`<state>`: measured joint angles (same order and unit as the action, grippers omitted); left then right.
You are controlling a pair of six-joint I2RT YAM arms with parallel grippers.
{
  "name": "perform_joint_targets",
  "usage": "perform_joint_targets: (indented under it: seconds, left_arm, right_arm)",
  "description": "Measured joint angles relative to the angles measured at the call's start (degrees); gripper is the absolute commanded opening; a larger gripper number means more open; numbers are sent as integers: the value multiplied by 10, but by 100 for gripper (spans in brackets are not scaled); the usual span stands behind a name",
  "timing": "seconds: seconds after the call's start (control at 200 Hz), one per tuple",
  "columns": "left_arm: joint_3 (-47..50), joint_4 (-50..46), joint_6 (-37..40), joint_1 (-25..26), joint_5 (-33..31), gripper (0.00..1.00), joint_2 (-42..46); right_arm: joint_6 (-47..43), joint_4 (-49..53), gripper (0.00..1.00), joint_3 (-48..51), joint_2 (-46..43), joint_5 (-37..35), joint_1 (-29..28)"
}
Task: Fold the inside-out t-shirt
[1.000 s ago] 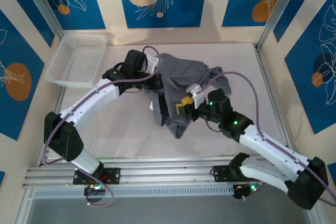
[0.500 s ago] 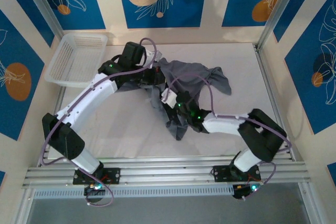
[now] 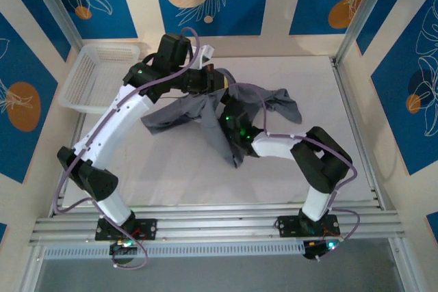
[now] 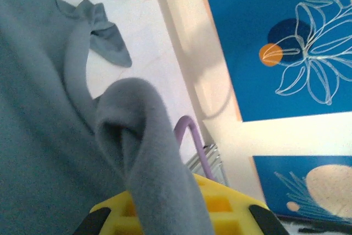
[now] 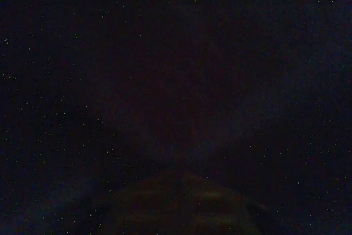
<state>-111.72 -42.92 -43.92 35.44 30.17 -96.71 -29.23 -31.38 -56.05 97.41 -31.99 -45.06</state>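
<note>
The inside-out t-shirt [image 3: 179, 111] is slate grey and hangs partly lifted over the middle of the table, one sleeve trailing to the right [image 3: 284, 104]. My left gripper [image 3: 207, 77] is raised at the back and shut on a bunched fold of it. In the left wrist view that fold [image 4: 146, 152] drapes over the yellow jaws of the left gripper [image 4: 176, 216]. My right arm's wrist [image 3: 238, 129] reaches in under the hanging cloth. Its gripper is buried there, and the right wrist view is dark. Whether cloth lies between the right jaws is hidden.
A white lattice basket [image 3: 97, 76] stands at the back left, close to the left arm's elbow. Bare white tabletop [image 3: 171, 169] lies in front of the shirt. Walls and aluminium posts [image 3: 350, 94] close in the sides. A purple cable [image 4: 196, 142] loops past the left wrist.
The left gripper rose and moved back with the shirt, pulling it up and spreading it leftward. The right arm swung left and pushed in under the cloth, and its jaws shut.
</note>
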Motion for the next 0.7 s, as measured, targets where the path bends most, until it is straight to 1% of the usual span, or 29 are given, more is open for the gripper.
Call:
perform_joint_targets:
  seconds: [0.06, 0.135, 0.235, 0.335, 0.42, 0.535, 0.63, 0.7]
  left_arm:
    - [-17, 19, -16, 0, 0, 0, -9]
    - [-65, 35, -27, 3, -3, 0, -31]
    - [-134, 32, -28, 10, -5, 0, -59]
    - [-179, 29, -28, 17, -4, 0, -85]
    - [-192, 31, -31, 19, 1, 0, -98]
    - [-192, 31, -36, 20, 19, 0, -109]
    - [-195, 33, -36, 20, 37, 0, -115]
    - [-201, 35, -34, 20, 46, 0, -115]
  right_arm:
    - [52, 38, 0, -40, -1, 24, 13]
    - [105, 64, 0, -75, 7, 49, 37]
    - [167, 89, 0, -93, 29, 92, 56]
    - [227, 137, 0, -94, 56, 151, 57]
    - [275, 207, 0, -109, 80, 208, 57]
    - [344, 316, 0, -176, 110, 284, 61]
    - [396, 354, 0, -231, 127, 337, 73]
    - [416, 379, 0, -262, 143, 368, 81]
